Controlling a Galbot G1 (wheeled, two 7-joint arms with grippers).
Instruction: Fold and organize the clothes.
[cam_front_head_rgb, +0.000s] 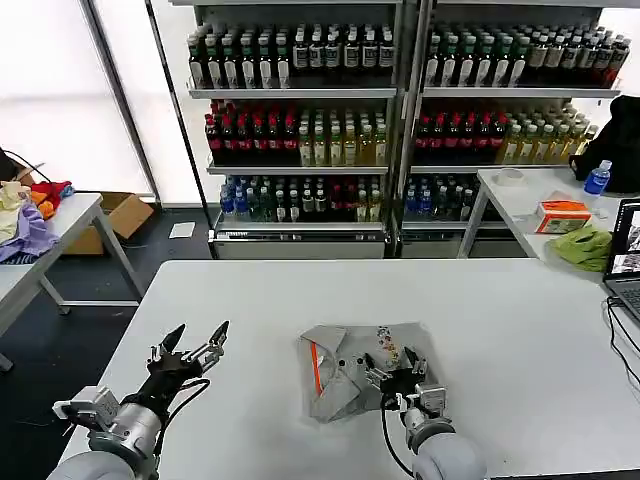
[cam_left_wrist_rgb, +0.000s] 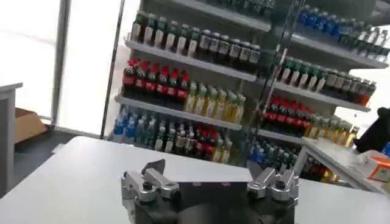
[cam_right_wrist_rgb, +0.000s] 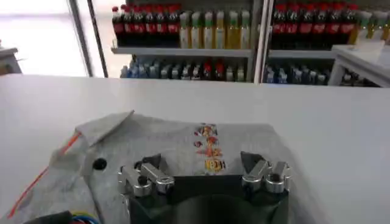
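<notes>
Right gripper (cam_front_head_rgb: 398, 383): we hold it low over the near edge of the folded collared shirt (cam_front_head_rgb: 352, 368), jaws spread wide, nothing between them. In the right wrist view both fingertips (cam_right_wrist_rgb: 148, 172) stand apart above the grey cloth, either side of the chest print (cam_right_wrist_rgb: 208, 148); whether they touch the fabric we cannot tell.

Left gripper (cam_front_head_rgb: 193, 345): parked over bare tabletop toward the left side of the white table (cam_front_head_rgb: 520, 330), raised, fingers open and empty, well apart from the shirt.

Largest first: the table carries one garment, near the front edge and slightly right of centre. The shirt is a compact bundle, wider than it is deep, lying mostly flat, slightly creased. The collar and orange-lined placket (cam_front_head_rgb: 315, 366) sit on its left side, the print toward its right and far part.

Key relation: the shirt lies directly under and just ahead of the right gripper, and to the right of the left gripper. The right arm is plainly the nearer one.

Judgement: the fold looks mostly done but untidy. We would expect the next move to be a pinch or press by the right gripper on the near edge; the left would have to cross open table to help.
</notes>
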